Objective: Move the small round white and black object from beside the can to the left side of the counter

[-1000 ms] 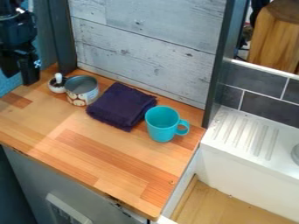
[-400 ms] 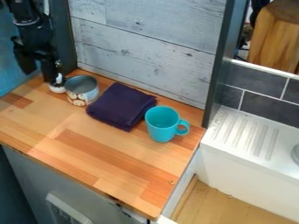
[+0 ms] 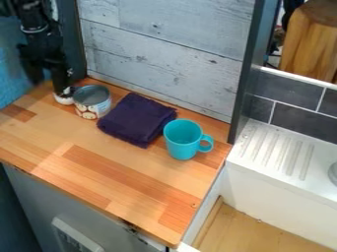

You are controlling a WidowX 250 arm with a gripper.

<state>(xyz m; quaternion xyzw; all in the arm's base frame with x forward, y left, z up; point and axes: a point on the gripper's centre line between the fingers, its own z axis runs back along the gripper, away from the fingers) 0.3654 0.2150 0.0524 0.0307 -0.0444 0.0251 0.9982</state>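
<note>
One blk. claw (image 3: 50, 87) by wht. pot (image 3: 64, 100)

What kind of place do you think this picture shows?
Probably a small or mock kitchen: a wooden counter holds a turquoise mug and an open tin can, and beside it are a ridged white draining surface and dark tiles.

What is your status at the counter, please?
Gripper open, at small white pot. Pot on countertop. Open tin can close beside it; folded towel, turquoise mug beyond.
</note>
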